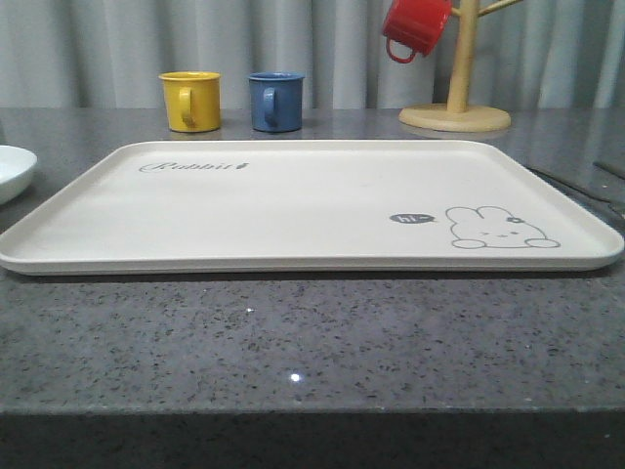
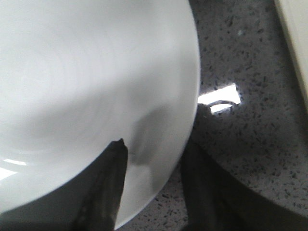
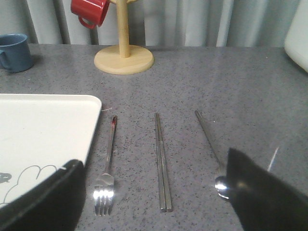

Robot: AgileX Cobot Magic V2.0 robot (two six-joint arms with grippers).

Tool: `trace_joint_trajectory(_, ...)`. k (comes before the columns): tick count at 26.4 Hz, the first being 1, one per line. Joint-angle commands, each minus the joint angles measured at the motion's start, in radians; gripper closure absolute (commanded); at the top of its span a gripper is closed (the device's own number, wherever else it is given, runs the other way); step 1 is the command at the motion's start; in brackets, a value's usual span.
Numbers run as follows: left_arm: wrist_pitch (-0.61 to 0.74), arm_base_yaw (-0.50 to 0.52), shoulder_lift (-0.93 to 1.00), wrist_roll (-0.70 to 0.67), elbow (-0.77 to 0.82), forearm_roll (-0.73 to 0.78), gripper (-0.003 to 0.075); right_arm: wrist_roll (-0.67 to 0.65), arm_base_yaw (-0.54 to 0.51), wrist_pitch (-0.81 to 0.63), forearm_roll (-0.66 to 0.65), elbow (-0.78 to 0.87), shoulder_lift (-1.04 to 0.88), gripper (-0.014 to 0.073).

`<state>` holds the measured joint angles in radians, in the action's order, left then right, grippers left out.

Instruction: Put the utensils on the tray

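The cream tray (image 1: 293, 210) with a rabbit drawing lies in the middle of the table, bare. Beside its edge (image 3: 43, 125), on the grey counter, lie a fork (image 3: 109, 161), a pair of chopsticks (image 3: 161, 163) and a spoon (image 3: 208, 137), side by side and roughly parallel. My right gripper (image 3: 153, 160) hovers over them, open wide, holding nothing. One of its fingers (image 3: 262, 192) hides part of the spoon's bowl. My left gripper (image 2: 159, 130) is open above the rim of a white plate (image 2: 86, 86), holding nothing.
The white plate (image 1: 12, 171) sits left of the tray. Yellow mug (image 1: 190, 101) and blue mug (image 1: 274, 101) stand behind it. A red mug (image 1: 415, 26) hangs on a wooden mug tree (image 1: 455, 117) at the back right. A white object (image 3: 298, 38) is far right.
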<state>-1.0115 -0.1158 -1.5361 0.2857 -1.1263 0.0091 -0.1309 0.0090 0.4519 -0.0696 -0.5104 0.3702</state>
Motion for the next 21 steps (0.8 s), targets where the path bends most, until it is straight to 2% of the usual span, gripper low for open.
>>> trace_joint_trajectory(1,0.009,0.002,0.005,-0.002,-0.032,-0.009,0.0492,0.006,-0.003,-0.076,-0.010,-0.036,0.014,-0.0029)
trace_joint_trajectory(2,0.006,0.002,0.002,-0.002,-0.032,-0.009,0.0499,0.006,-0.003,-0.076,-0.010,-0.036,0.014,-0.0029)
trace_joint_trajectory(4,0.004,0.002,0.002,-0.002,-0.032,-0.009,0.0562,0.006,-0.003,-0.076,-0.010,-0.036,0.014,-0.0029)
trace_joint_trajectory(7,0.006,0.002,0.006,-0.002,-0.033,-0.009,0.0741,0.006,-0.003,-0.076,-0.010,-0.036,0.014,-0.0029)
trace_joint_trajectory(14,-0.016,-0.020,0.027,-0.004,-0.106,0.034,0.0738,0.006,-0.003,-0.076,-0.010,-0.036,0.014,-0.0029)
trace_joint_trajectory(21,-0.016,-0.211,0.071,-0.035,-0.291,0.106,0.0738,0.006,-0.003,-0.076,-0.010,-0.036,0.014,-0.0029)
